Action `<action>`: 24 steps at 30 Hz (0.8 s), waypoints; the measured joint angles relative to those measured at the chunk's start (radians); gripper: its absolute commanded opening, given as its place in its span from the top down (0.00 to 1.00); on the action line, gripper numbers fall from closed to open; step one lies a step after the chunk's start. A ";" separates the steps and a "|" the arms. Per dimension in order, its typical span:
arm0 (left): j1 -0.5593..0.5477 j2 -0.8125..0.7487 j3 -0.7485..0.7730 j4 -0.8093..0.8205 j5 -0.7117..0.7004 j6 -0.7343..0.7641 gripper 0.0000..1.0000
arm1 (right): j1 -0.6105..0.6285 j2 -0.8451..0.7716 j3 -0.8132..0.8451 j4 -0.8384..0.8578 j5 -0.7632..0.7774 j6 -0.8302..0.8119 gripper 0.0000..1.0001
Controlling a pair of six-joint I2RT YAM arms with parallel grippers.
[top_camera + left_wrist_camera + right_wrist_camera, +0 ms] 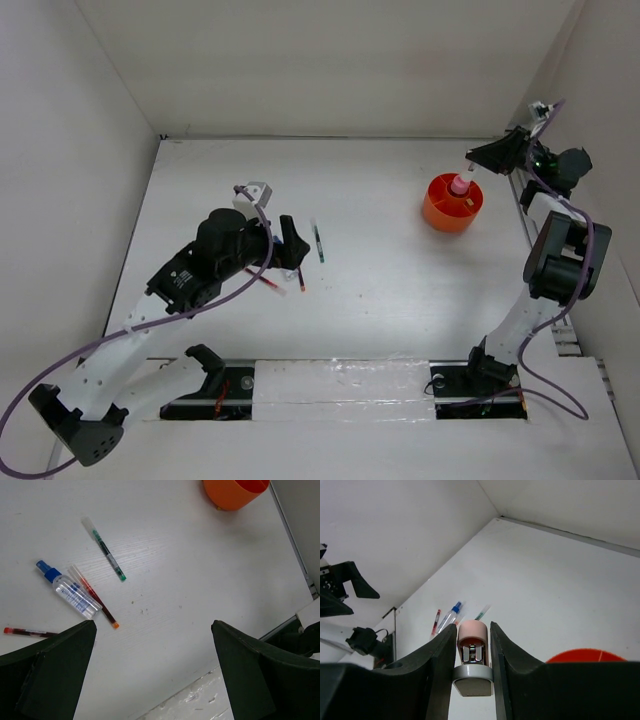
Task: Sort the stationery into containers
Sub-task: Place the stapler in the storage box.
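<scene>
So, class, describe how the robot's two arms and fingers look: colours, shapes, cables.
Both arms, left arm and right arm, have white lower links and black upper joints. A purple cable runs along each. The fingers are dark, broad, tapering wedges.

Left arm [120, 350]: white moulded links, matte black joint housings, small white lettering on the black forearm casing [185, 278]. A purple cable [250, 285] runs outside the links. A grey-white camera block [254, 190] is mounted at the wrist.

Left gripper [153, 625]: two broad, dark, wedge-shaped fingers [50, 670] with flat inner faces.

Right arm [520, 320]: matching white links and black housings, a black base [478, 380], and a second purple cable [553, 108].

Right gripper [472, 630]: smooth black fingers [435, 665], tapering towards the tips.
</scene>
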 measured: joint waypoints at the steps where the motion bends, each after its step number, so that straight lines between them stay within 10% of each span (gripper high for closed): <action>1: 0.000 0.004 0.000 0.000 0.004 0.001 0.00 | -0.008 0.000 -0.010 0.000 0.002 -0.002 1.00; 24: 0.000 0.078 -0.001 0.002 0.043 0.023 0.00 | -0.091 0.130 0.024 0.024 0.071 -0.035 1.00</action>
